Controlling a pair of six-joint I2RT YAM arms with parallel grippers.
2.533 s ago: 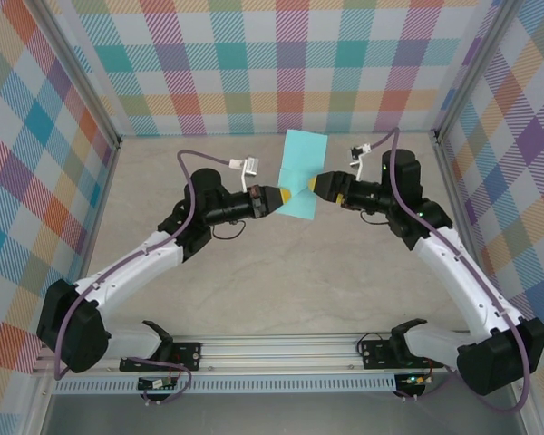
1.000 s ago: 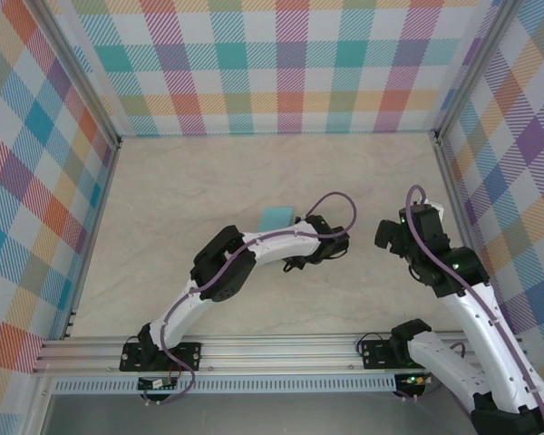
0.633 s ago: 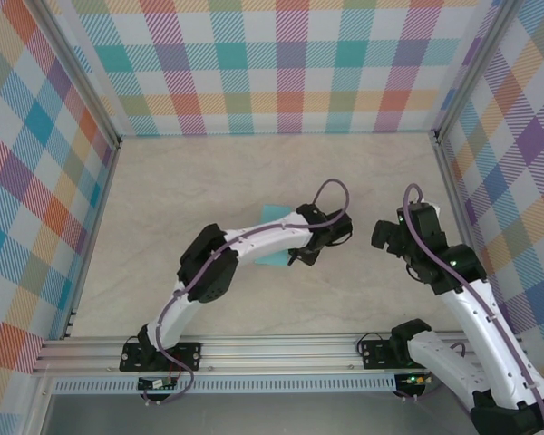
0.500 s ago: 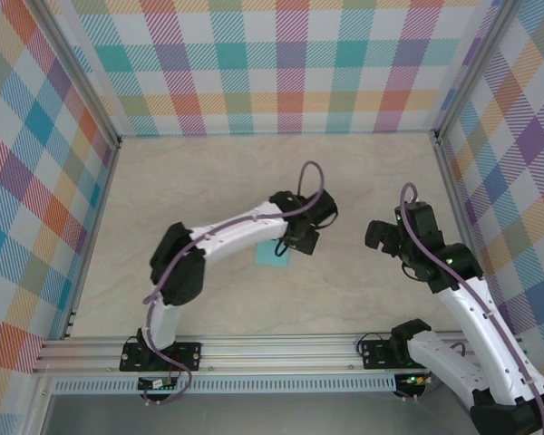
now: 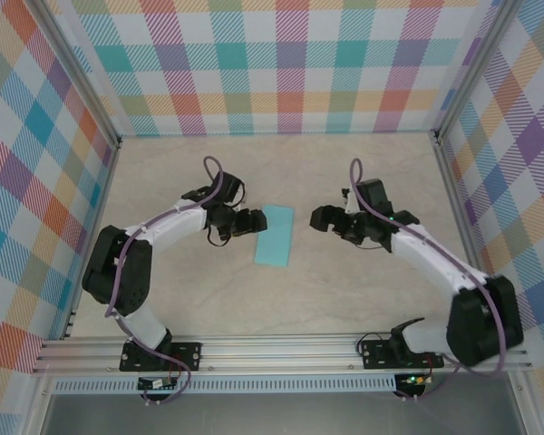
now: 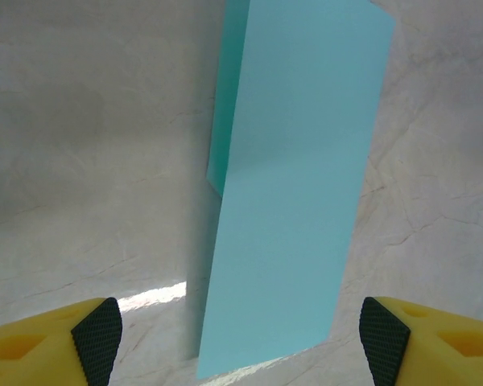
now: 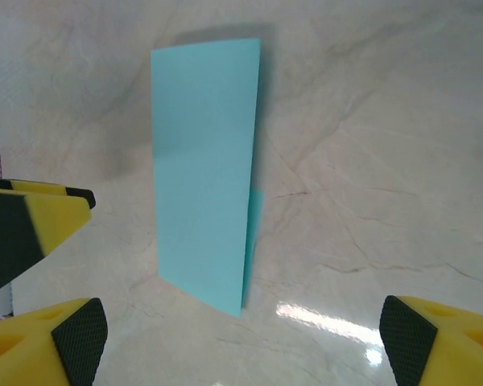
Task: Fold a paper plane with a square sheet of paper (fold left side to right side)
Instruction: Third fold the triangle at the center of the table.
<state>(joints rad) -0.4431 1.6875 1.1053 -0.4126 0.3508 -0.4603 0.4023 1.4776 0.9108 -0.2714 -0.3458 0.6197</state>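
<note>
Both arms are now sitting apart, flanking the folded paper sheet (image 5: pixel 275 236) at frame centre; left gripper (image 5: pixel 254 222) and right gripper (image 5: pixel 316 217) are gaping wide, empty, over the marbled table (image 5: pixel 181 290) between plaid walls (image 5: pixel 290 63).

One paper sheet (image 5: pixel 275 235), two pincers (image 5: pixel 255 222) (image 5: pixel 318 217)

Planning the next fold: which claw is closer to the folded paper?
The left claw, nearly touching the paper; the right claw sits across a bare gap.

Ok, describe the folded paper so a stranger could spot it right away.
On the beige marbled table, inside the plaid walls, look between the left gripper and right gripper. The folded sheet of paper lies there: narrow, plain turquoise, unpatterned.
</note>
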